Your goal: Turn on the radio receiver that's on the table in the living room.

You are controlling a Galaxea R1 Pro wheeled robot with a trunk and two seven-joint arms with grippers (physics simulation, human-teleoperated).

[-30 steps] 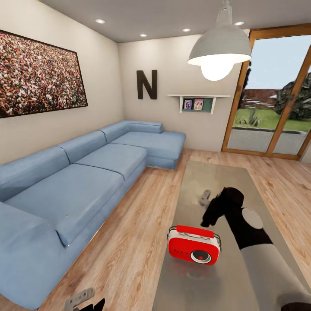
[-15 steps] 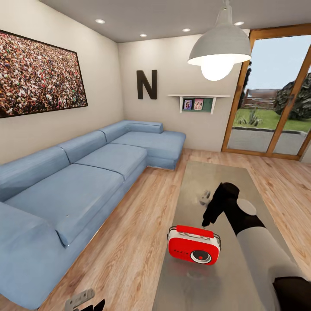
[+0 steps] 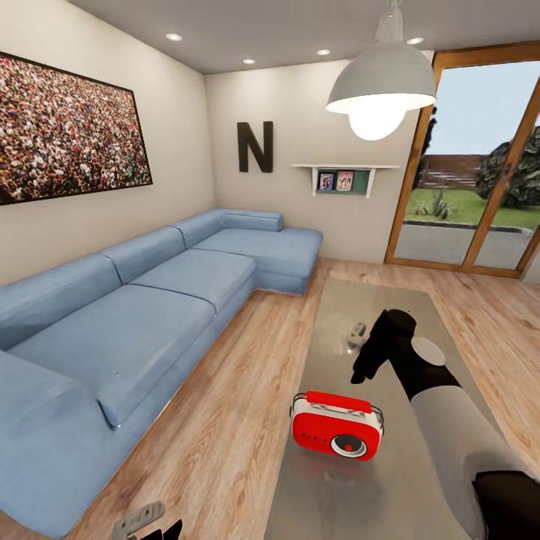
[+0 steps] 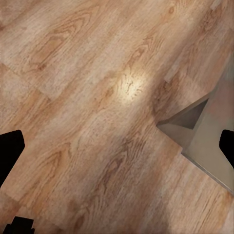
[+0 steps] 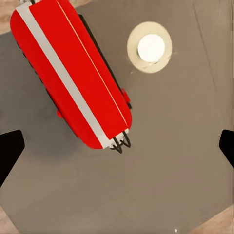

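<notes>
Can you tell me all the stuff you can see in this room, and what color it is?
radio: one, red with white trim, on the near part of the table
table: one, shiny grey, low and long, right of the sofa
small grey thing: one, part of the right gripper, above the table beyond the radio
sofa: one, blue, L-shaped, along the left wall
crowd picture: one, many colours, on the left wall
letter N: one, black, on the far wall
shelf: one, white, holding two small pictures
lamp: one, white, hanging, lit
glass doors: wooden frames, garden outside
floor: light wood planks
right gripper: black, open, above the table behind the radio
left gripper: black tips, open, over the floor
</notes>
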